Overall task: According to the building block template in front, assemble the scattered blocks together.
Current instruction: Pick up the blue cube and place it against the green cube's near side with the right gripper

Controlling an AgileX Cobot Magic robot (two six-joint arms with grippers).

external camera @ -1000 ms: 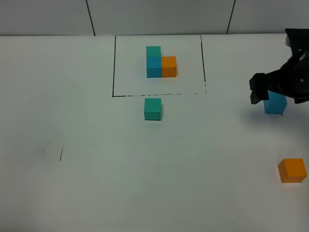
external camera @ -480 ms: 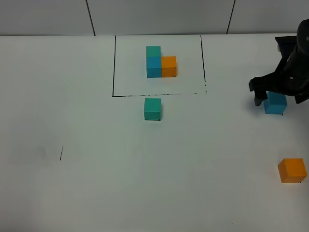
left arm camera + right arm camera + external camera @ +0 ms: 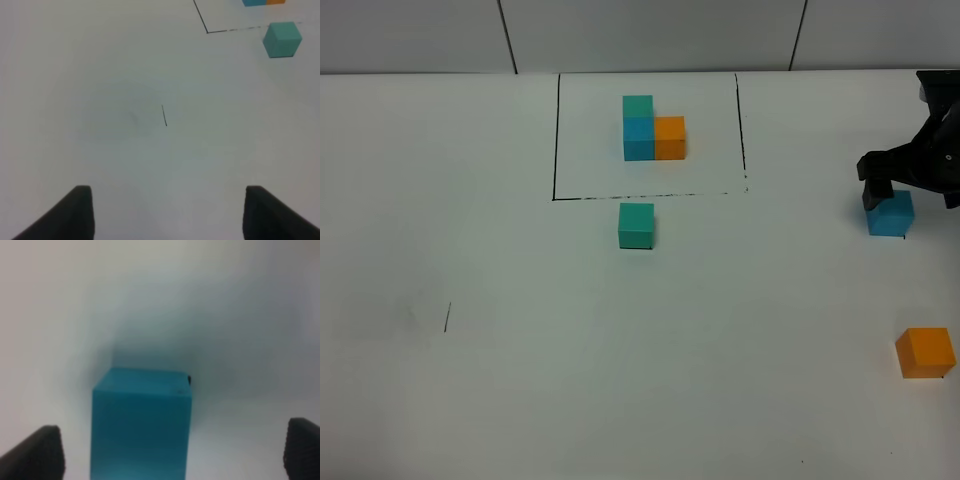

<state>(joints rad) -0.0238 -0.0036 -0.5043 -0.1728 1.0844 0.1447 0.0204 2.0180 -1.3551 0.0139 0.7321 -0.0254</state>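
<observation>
Right jaws shifted rightward, open over flat-sitting blue cube [image 3: 890, 213].

On the white table [image 3: 520, 380], the building block template [image 3: 639, 139] showed one teal-green cube, one blue and one orange inside a thin black drawn rectangle [image 3: 556, 140], whose near line broke partly into dashes. The scattered blocks wore the same three plain matte colours: the teal-green block [image 3: 636, 225] by the frame, the blue block [image 3: 890, 213] at right and the orange block [image 3: 925, 352] at near right. The left gripper [image 3: 172, 215] and right gripper [image 3: 170, 455] had black fingers, a short black stroke [image 3: 447, 317] marked the table's left side, and the wall [image 3: 650, 35] was pale grey with dark seams.
</observation>
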